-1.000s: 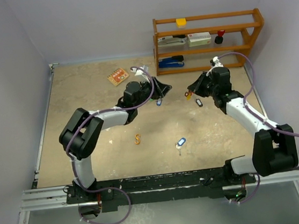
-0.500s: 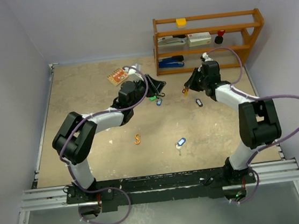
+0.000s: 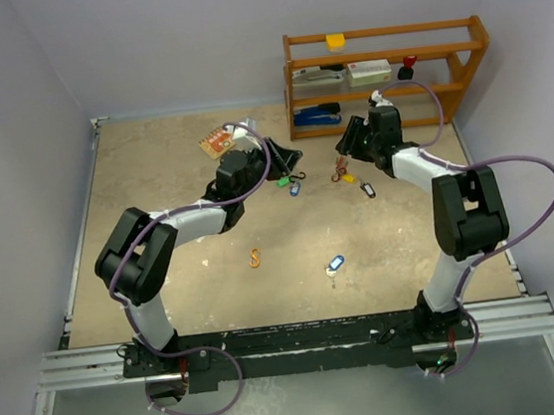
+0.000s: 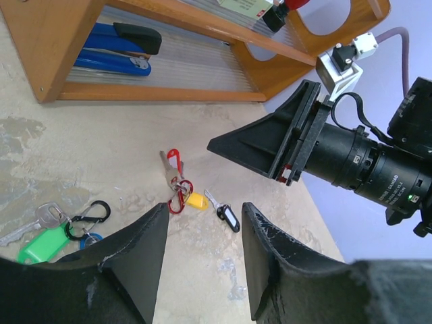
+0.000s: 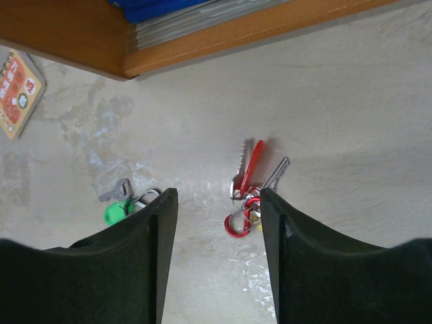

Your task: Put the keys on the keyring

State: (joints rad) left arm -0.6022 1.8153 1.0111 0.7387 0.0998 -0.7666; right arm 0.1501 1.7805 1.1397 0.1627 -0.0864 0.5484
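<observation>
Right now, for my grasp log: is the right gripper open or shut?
Open: the right gripper has its fingers well apart, holding nothing; the key bunch lies on the table beyond them.

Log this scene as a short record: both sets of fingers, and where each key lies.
left fingers: open, empty
right fingers: open, empty, facing the left ones
red carabiner bunch: red-tagged silver key and yellow tag, on the beige table between the arms
black-tagged silver key: loose, just beside that bunch
green-tagged silver key: with a black carabiner, on the left arm's side of the bunch
blue-tagged silver key: alone, nearer the bases
wooden shelf: behind, blue stapler on its lowest level
</observation>
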